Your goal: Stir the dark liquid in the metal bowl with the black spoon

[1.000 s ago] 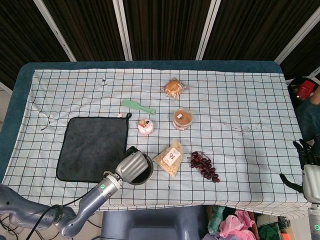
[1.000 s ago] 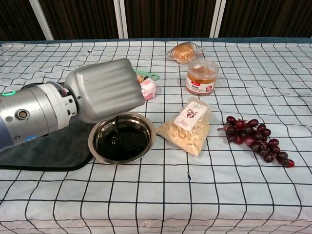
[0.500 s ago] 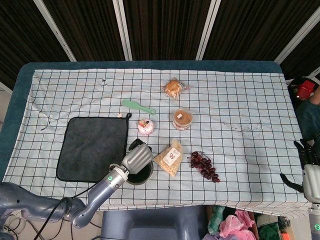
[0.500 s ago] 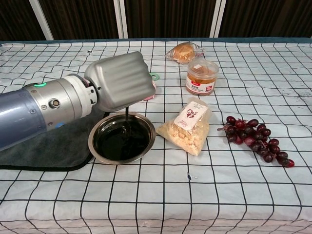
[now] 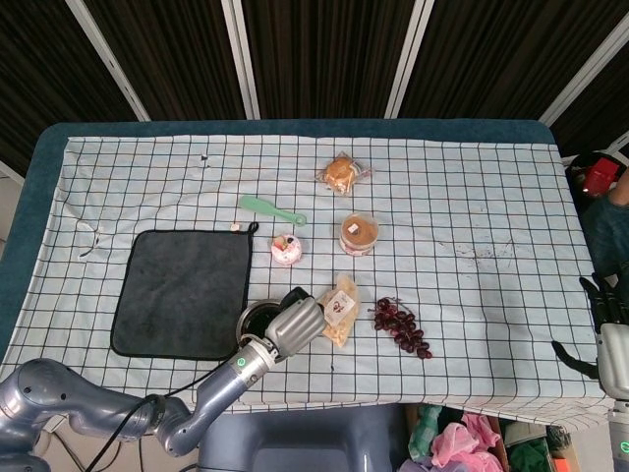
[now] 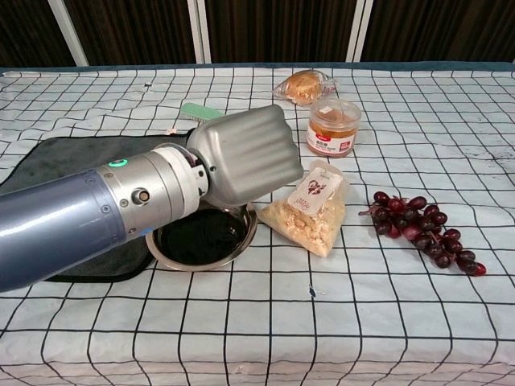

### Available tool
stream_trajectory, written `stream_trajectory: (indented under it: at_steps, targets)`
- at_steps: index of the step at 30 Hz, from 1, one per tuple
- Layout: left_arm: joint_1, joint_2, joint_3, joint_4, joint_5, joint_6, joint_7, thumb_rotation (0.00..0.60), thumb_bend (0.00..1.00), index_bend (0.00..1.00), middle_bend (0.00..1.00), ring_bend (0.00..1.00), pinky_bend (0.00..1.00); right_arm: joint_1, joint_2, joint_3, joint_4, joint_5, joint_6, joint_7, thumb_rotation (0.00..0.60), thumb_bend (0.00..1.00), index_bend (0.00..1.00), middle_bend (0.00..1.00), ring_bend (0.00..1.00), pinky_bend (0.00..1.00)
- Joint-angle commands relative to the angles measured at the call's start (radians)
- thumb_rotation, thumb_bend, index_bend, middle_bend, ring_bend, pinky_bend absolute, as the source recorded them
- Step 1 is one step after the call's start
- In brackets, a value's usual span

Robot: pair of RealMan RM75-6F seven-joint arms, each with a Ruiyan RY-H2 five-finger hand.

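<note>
The metal bowl (image 6: 201, 239) with the dark liquid (image 6: 197, 236) sits at the near edge of the table, just right of the dark grey mat (image 5: 182, 290) and just left of the bag of snacks (image 6: 315, 207). The left hand (image 6: 245, 159) hangs over the bowl's right rim, its back turned to the chest camera and its fingers curled in underneath; the hand is clamped on the black spoon. From the hand, the middle of the liquid lies down and to the left, so the stirring sweep would, I judge, have to carry back leftward across the bowl rather than further toward the snack bag, which the hand nearly overlaps in the head view. The forearm runs from the near left corner up to the bowl, so this arm is by far the nearer one. The right hand (image 5: 609, 324) hangs off the table's right edge, well apart from everything, fingers loosely spread and holding nothing. Farther off lie the grapes (image 6: 422, 219), the orange-lidded tub (image 6: 333, 126), a wrapped bun (image 6: 304, 84) and a green spatula (image 5: 271, 208).
</note>
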Motion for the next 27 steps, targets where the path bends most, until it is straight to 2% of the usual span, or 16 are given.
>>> stream_trajectory:
  at_steps: [1,8,14,20,27]
  targets:
    - [0.007,0.011,0.022,-0.026,0.012,0.002,0.002,0.6,0.51,0.66,0.93,0.95,0.92,0.0,-0.001,-0.001,-0.001,-0.002,0.001,-0.002,0.6,0.13,0.08,0.03,0.13,0.25]
    - [0.037,0.076,0.085,-0.118,0.058,0.025,-0.01,0.6,0.51,0.66,0.94,0.95,0.92,0.001,-0.005,-0.001,-0.002,-0.002,0.0,-0.01,0.6,0.13,0.08,0.03,0.13,0.25]
    - [0.067,0.141,0.116,-0.147,0.067,0.042,-0.028,0.6,0.51,0.66,0.94,0.95,0.92,0.003,-0.009,-0.002,-0.004,0.001,-0.004,-0.018,0.6,0.13,0.08,0.03,0.13,0.25]
    - [0.074,0.169,0.098,-0.109,0.039,0.032,-0.059,0.6,0.51,0.66,0.94,0.96,0.92,0.005,-0.012,-0.002,-0.004,0.003,-0.008,-0.026,0.6,0.13,0.08,0.03,0.13,0.25]
    - [0.051,0.144,0.04,-0.032,0.0,0.006,-0.065,0.6,0.51,0.66,0.94,0.96,0.92,0.007,-0.016,-0.002,-0.003,0.007,-0.014,-0.03,0.6,0.13,0.08,0.03,0.13,0.25]
